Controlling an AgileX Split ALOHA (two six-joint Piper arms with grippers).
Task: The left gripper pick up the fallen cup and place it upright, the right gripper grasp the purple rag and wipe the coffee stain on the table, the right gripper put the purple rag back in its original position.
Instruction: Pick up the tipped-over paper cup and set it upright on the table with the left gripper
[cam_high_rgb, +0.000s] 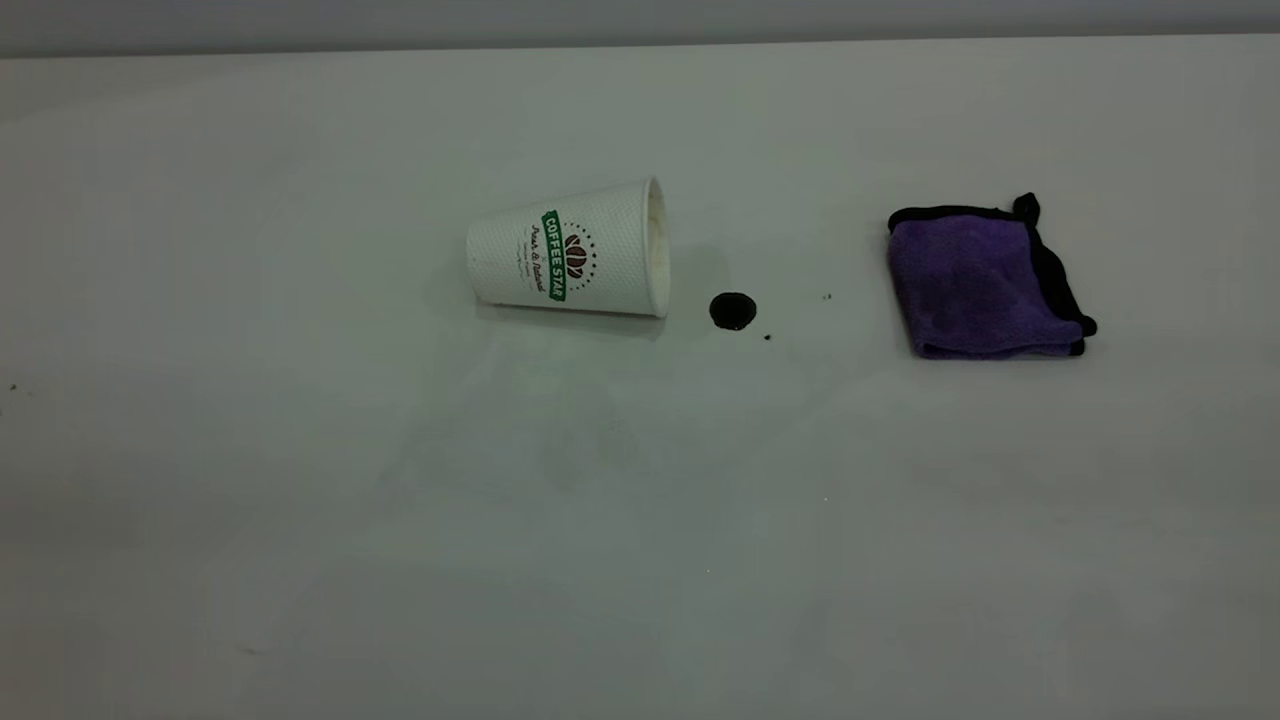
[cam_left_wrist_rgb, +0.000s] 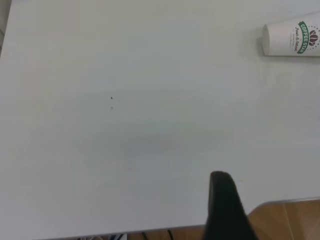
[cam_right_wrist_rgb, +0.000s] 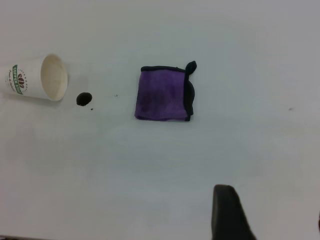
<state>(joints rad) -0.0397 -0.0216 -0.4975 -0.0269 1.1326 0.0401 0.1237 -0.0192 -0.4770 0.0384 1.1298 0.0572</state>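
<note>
- We see the cup (cam_high_rgb: 570, 252) lying on its side on the surface (cam_high_rgb: 300, 500), mouth toward the coffee stain (cam_high_rgb: 732, 310).
- The purple rag (cam_high_rgb: 975, 285) lies folded, well apart.
- Our left gripper is open and so is our right, though we cannot tell how far the right one is open.

A plain grey wall (cam_high_rgb: 640, 18) runs as a narrow band beyond the far edge of the white surface (cam_high_rgb: 300, 550). A tiny dark speck (cam_high_rgb: 767, 337) lies near the middle of the surface, with a fainter speck (cam_high_rgb: 827, 297) just to its right and slightly farther back. A lone speck (cam_high_rgb: 13, 387) sits by the left edge. In the left wrist view, a brown wooden floor (cam_left_wrist_rgb: 292, 220) shows past the surface's edge.
</note>
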